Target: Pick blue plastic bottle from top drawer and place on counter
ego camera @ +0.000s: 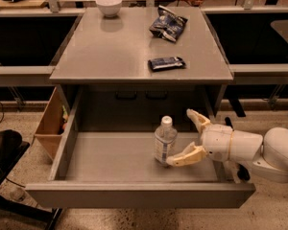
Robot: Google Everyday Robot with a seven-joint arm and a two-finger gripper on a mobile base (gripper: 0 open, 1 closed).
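The blue plastic bottle [165, 140], clear with a white cap and pale label, stands upright on the floor of the open top drawer [110, 159], right of its middle. My gripper [181, 136] reaches in from the right at bottle height. It is open: the near finger [186, 155] lies against the bottle's base on its right front, the far finger [198, 120] is apart behind and to the right. The counter [110, 51] is the grey top above the drawer.
On the counter are a white bowl [109, 5] at the back left, a crumpled dark snack bag [168, 27] at the back right and a small dark bar [166, 63] right of the middle. A tan wooden box [50, 123] hangs beside the drawer's left wall.
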